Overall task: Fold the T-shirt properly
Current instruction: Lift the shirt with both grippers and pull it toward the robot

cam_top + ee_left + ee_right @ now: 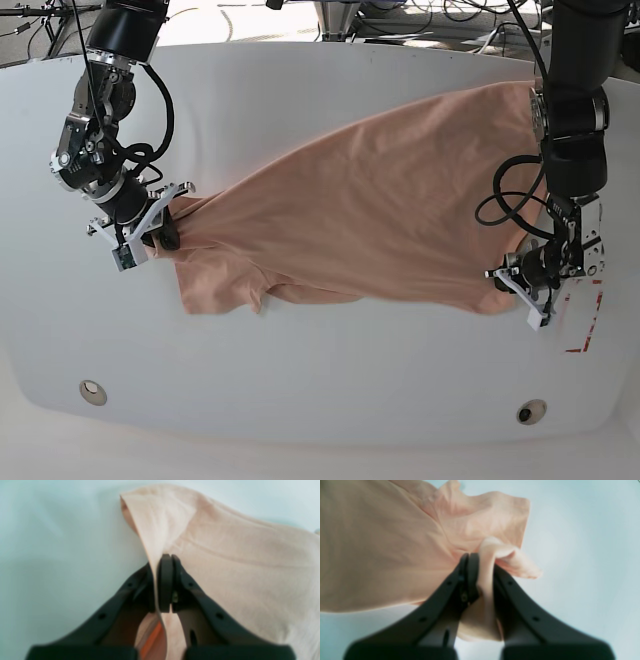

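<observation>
- Table (330, 110): white surface with rounded corners; two small round fittings, one (92, 391) near its front-left corner in the base view and one (531, 411) near its front-right corner; red tape marks (588, 320) by its right edge.
- T-shirt (390, 220): salmon-pink, spread out across the middle of the table, stretched from near the left edge to the right edge, its far corner reaching toward the back-right corner. A short sleeve (225, 285) lies flat toward the front-left. Wrinkled, partly lifted where it is held at each end.
- Right arm: black, coming in over the back-left corner in the base view. Right gripper (480, 562) clenched on a bunched fold of the T-shirt; cloth is pinched between the dark fingers (440, 597) and hangs below them.
- Left arm: black, standing over the right edge. Left gripper (167, 562) clamped on a thin edge of the T-shirt; the fabric rises in a taut ridge from the pads (165, 585).
</observation>
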Controlling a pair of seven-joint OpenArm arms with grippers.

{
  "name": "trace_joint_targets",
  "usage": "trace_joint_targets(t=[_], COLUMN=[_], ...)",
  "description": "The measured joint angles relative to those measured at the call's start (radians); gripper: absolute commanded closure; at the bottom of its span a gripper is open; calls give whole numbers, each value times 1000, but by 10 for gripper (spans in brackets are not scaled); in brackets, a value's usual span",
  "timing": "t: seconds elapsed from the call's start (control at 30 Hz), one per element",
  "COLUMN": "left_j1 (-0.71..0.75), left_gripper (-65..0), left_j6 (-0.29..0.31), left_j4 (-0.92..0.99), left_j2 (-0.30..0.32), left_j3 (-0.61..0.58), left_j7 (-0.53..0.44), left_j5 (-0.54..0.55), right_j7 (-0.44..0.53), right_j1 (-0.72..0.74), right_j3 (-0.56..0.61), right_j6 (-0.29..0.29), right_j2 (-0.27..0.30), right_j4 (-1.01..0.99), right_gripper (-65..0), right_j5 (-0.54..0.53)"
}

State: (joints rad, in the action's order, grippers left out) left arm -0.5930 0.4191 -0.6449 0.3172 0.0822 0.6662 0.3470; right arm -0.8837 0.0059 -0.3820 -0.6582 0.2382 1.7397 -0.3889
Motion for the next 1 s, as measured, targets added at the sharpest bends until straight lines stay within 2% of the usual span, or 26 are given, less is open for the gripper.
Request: trace_joint_targets(t=[0.27, 0.5, 0.73, 0.83, 1.0], left_j1=[54, 35, -1, -25, -87], left_gripper=[0, 0, 0, 0, 0], left_j6=[-5, 1, 0, 3, 7], left_j4=[-275, -508, -700, -785, -883], left_j2=[36, 28, 28, 22, 27], left_j3=[77, 165, 196, 217, 223], left_j7=[143, 268, 382, 389, 396], left_j5=[-6, 8, 4, 13, 26], right_j7=[-20, -88, -131, -150, -161], right_j1=[54, 159, 294, 369, 494], right_j3=[2, 2, 10, 11, 52], right_j6=[-1, -1, -3, -7, -9], right_j2=[0, 6, 39, 51, 122], right_j4=[0, -1, -8, -46, -124], right_gripper=[0, 0, 0, 0, 0], right_j5=[0, 0, -6, -7, -15])
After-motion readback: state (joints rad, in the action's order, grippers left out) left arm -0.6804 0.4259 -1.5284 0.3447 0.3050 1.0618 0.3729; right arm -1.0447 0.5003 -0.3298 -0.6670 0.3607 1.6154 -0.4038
